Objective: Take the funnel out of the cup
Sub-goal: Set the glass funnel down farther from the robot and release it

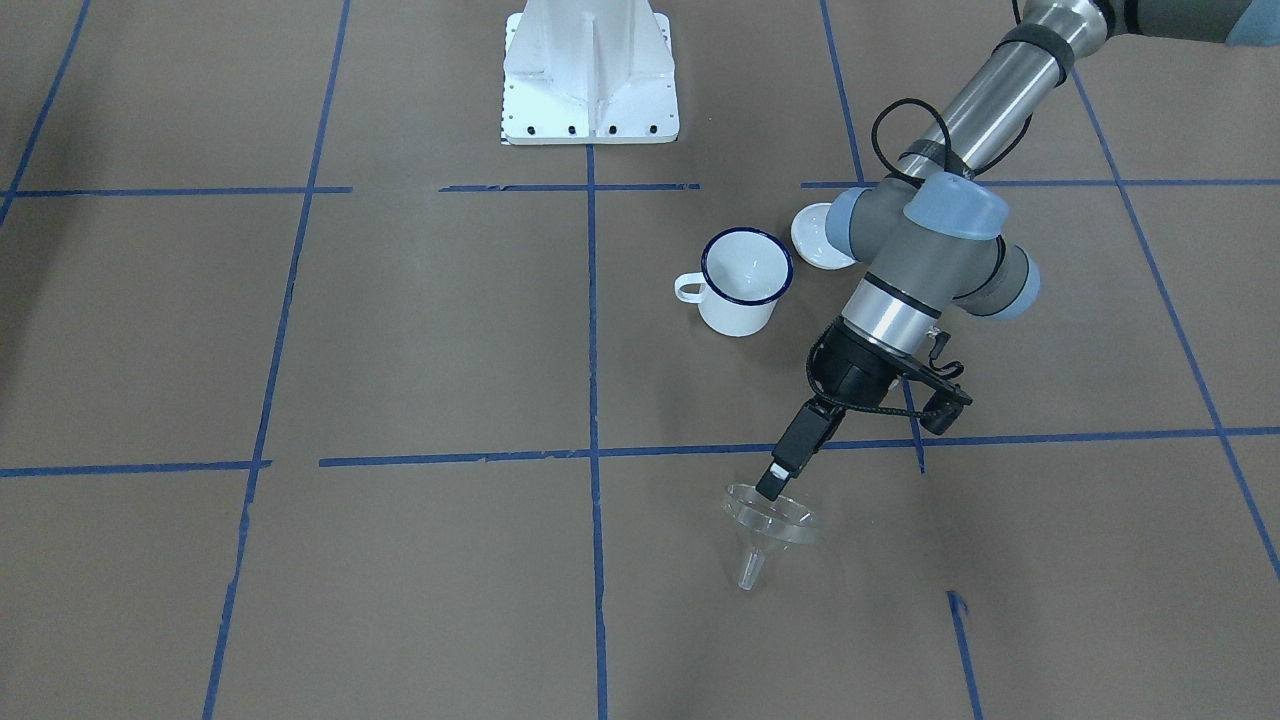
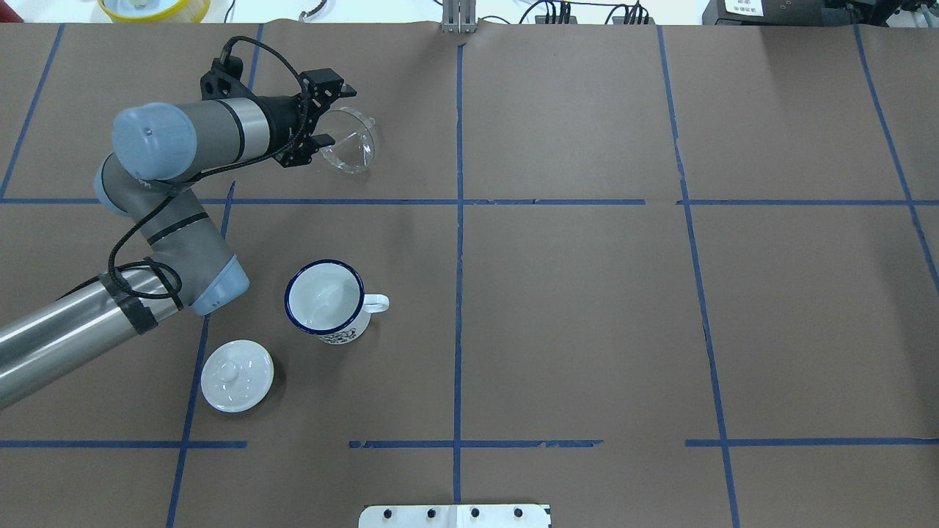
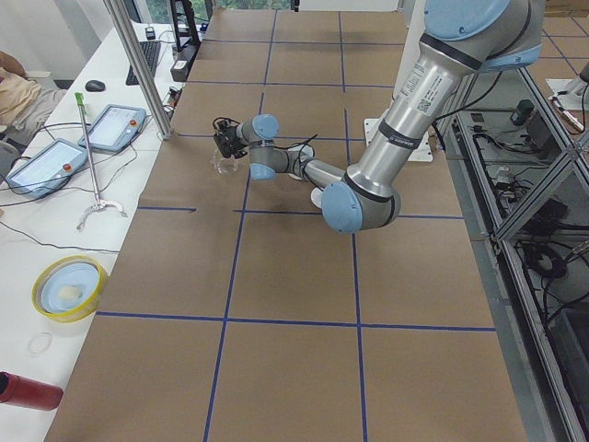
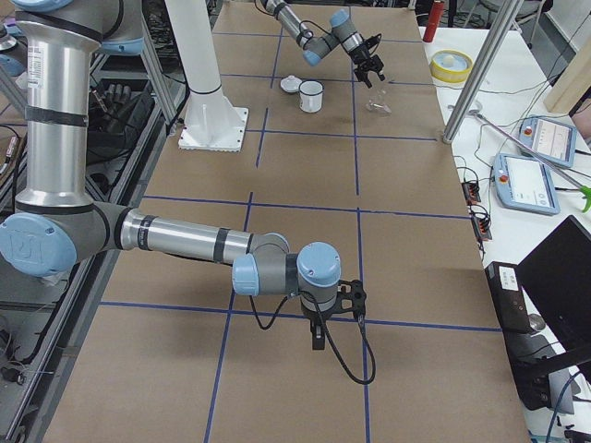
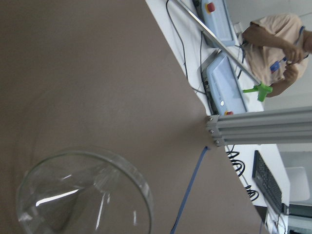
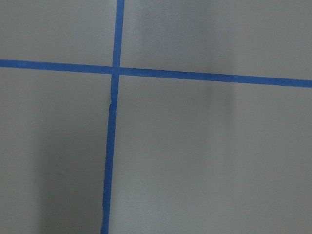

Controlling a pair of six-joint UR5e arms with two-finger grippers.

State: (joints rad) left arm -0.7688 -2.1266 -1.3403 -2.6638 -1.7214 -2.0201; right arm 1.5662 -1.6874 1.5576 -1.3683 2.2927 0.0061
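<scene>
The left gripper (image 2: 320,139) has its fingers open by the funnel (image 2: 352,150), near the surface's (image 2: 587,315) far edge toward the left corner. It is well apart from the cup (image 2: 325,297). The right gripper (image 4: 317,334) shows in 1 side view only, so I cannot tell its fingers' state.

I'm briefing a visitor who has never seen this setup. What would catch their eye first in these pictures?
The left gripper is open by the clear funnel, well away from the cup. The cup, white with a dark blue rim, stands upright and empty, with a round white lid lying beside it, not touching.
</scene>
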